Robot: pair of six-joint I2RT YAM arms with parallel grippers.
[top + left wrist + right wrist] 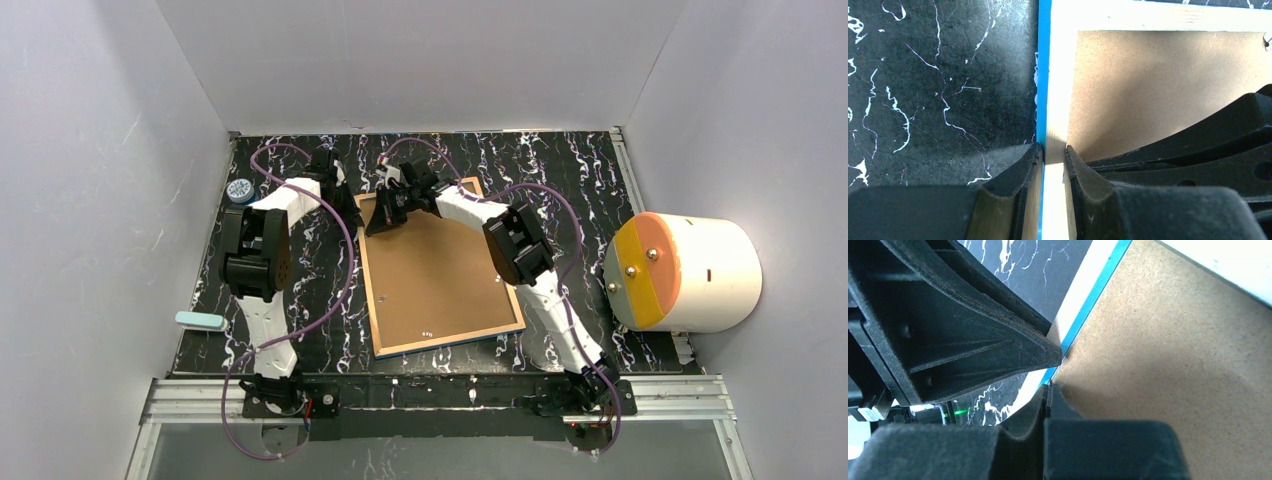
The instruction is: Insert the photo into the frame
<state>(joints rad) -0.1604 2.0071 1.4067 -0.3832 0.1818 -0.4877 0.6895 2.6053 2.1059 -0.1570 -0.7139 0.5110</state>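
Observation:
The frame [448,339] lies face down in the middle of the black marbled table, blue rim outermost, pale wood edge [1058,75] inside it. A plain brown backing board [440,270] fills its back. The photo is hidden. My left gripper [355,210] is at the frame's far left corner. In the left wrist view this gripper [1054,149] is shut on the frame's rim, one finger outside the blue edge and one on the board side. Just beside it, my right gripper [382,216] is shut, and its tips [1049,385] touch the board's edge [1173,365] with nothing showing between them.
A big white cylinder with an orange and yellow face [685,272] lies at the table's right edge. A pale blue bar [198,320] rests at the left edge and a small round disc [240,190] at the far left. White walls enclose the table.

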